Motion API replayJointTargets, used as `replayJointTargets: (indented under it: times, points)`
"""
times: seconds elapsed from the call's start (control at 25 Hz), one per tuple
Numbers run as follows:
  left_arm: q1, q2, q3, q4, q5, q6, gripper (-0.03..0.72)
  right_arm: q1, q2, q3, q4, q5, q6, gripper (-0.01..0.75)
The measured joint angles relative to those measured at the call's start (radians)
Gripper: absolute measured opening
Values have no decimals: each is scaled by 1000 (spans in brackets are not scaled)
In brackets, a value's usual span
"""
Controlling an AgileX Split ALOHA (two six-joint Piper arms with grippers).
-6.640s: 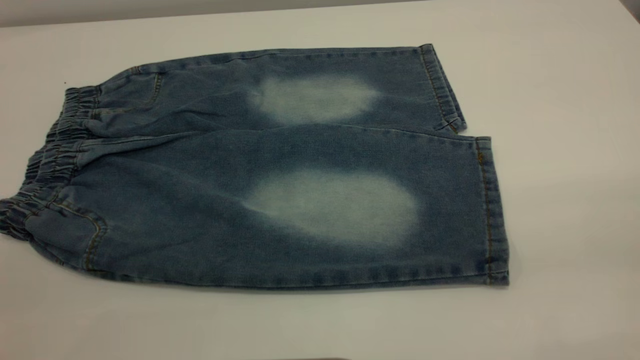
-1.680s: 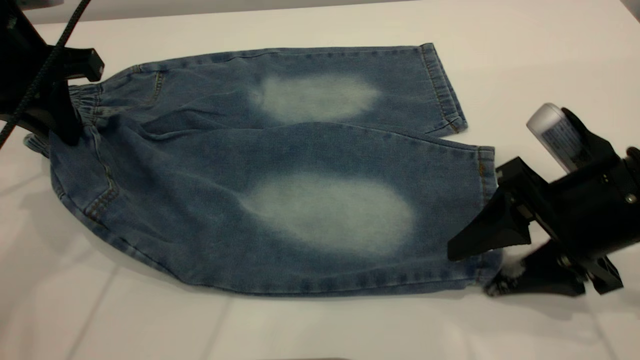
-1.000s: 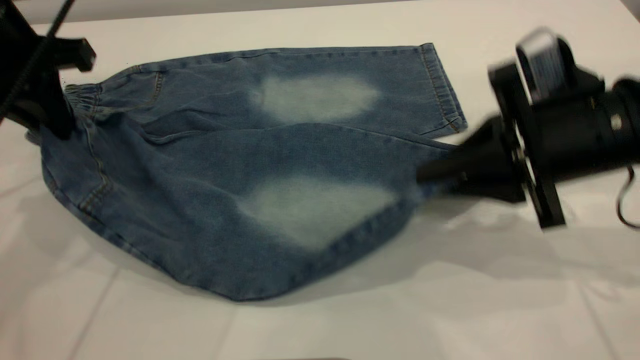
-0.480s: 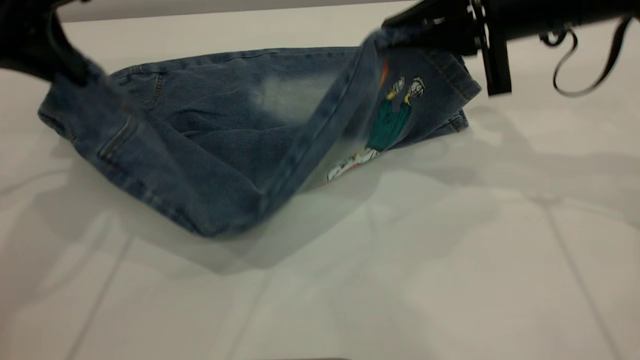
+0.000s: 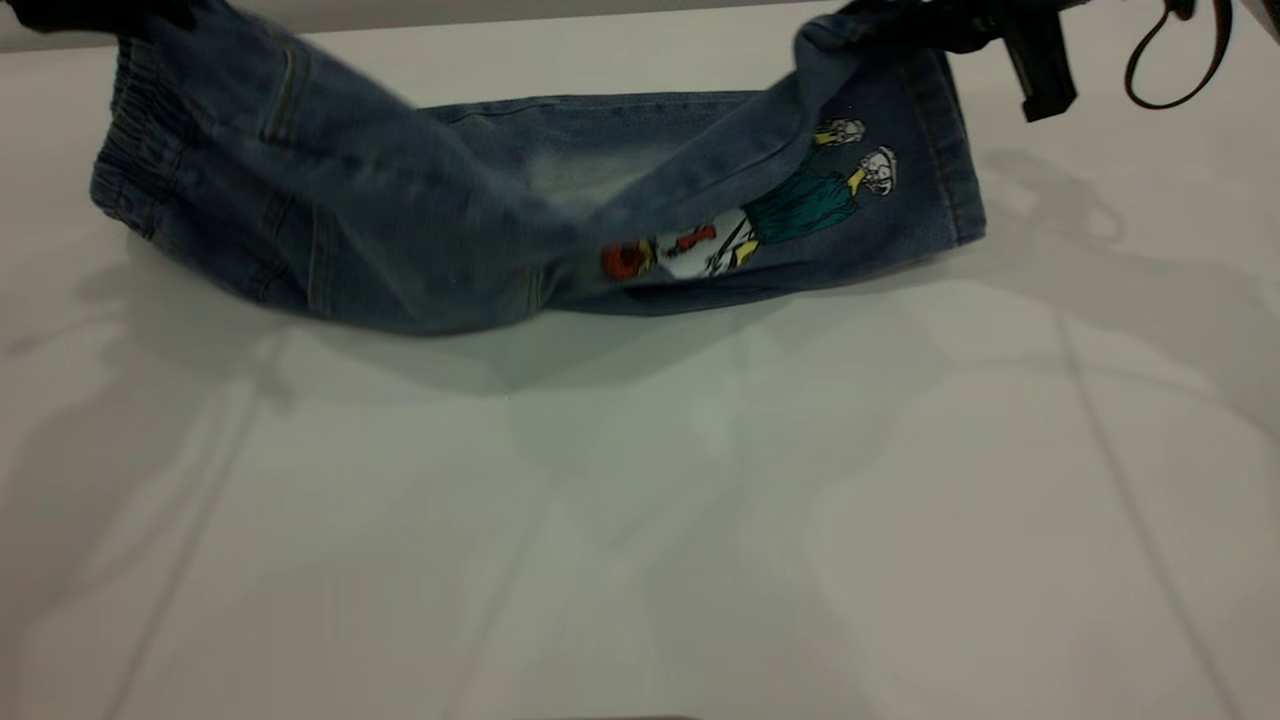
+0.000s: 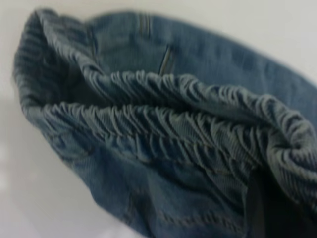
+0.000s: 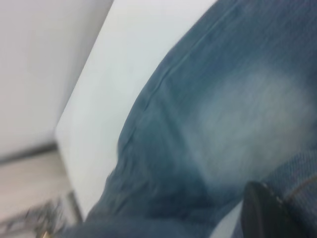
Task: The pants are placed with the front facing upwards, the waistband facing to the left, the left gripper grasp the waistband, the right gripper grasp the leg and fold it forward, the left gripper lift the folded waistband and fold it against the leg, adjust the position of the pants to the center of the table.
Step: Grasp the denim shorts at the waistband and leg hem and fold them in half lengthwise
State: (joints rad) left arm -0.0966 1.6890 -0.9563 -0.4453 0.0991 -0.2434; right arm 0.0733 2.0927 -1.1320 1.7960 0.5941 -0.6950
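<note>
Evidently soft and limp, the pants (image 5: 420, 250) are sagging across the frame's top above the tabletop (image 5: 640, 520), left hand (image 5: 100, 12) pinching the waistband (image 5: 135, 150), right hand (image 5: 930, 15) pinching the leg hem (image 5: 940, 120); edges are looking safest to hold.

A: Where are the pants (image 5: 420, 250)?
B: Lifted at both ends above the table (image 5: 700, 520): left gripper (image 5: 95, 12) pinching the waistband (image 5: 135, 150), right gripper (image 5: 925, 22) clamping a leg hem.
A: Anything else?
B: A colourful cartoon print (image 5: 760, 215) on the turned-up side.
</note>
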Motion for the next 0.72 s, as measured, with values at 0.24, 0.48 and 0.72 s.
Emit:
replayJointTargets:
  times: [0.24, 0.48, 0.72]
  points:
    - [43, 50, 0, -4, -73, -102, 57, 0, 10, -27, 5, -104, 4, 27]
    - [69, 155, 0, -5, -153, -132, 59, 0, 94, -86, 6, -106, 8, 27]
    - [69, 223, -2, -6, -262, -132, 63, 0, 203, -188, 6, -75, 18, 27]
